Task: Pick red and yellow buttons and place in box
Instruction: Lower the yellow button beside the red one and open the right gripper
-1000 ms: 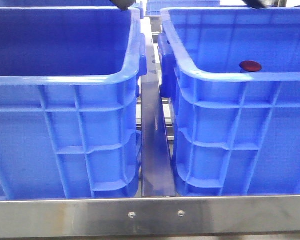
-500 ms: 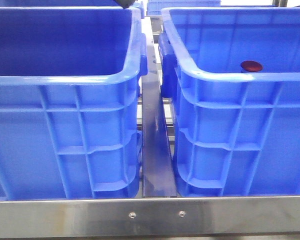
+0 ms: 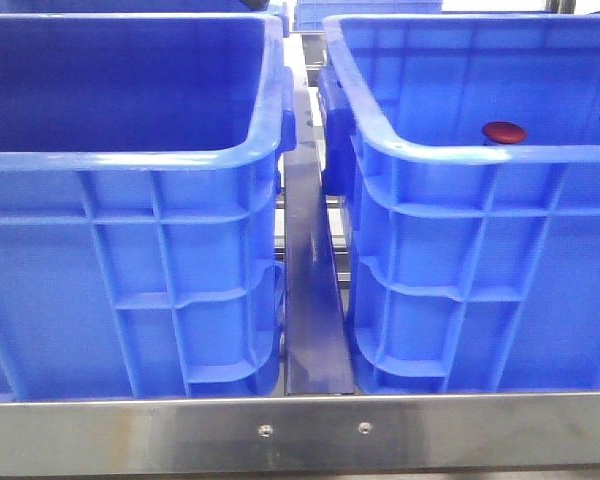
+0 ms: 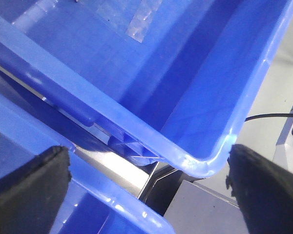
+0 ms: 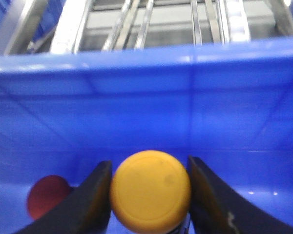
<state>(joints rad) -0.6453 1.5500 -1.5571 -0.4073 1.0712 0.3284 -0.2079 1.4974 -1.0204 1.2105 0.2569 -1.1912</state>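
Left crate (image 3: 130, 250): it stood on the near left of the metal frame (image 3: 300, 430), its ribbed blue wall facing the front camera; its inside showed only blue from there.
Right crate (image 3: 480, 250): the same kind of deep blue box, beside the left one with a shiny steel strip (image 3: 310, 300) between them.
My left gripper (image 4: 146, 185): my two black fingers were spread wide apart and held nothing; they hung above a crate's rounded corner and the steel strip below it.
My right gripper (image 5: 149, 195): my fingers were clenched on the yellow button (image 5: 150, 191), one on each side of it, inside the right crate near its inner wall. In the front view only a dark sliver at the right edge may have been this arm; I could not be sure.
Yellow button: round, orange-yellow, with a faint ring on its face, gripped between my right fingers.
Red button (image 3: 504, 132): a dark red dome inside the right crate, just behind its near rim; in my right wrist view (image 5: 49, 196) it lay just beside one finger.
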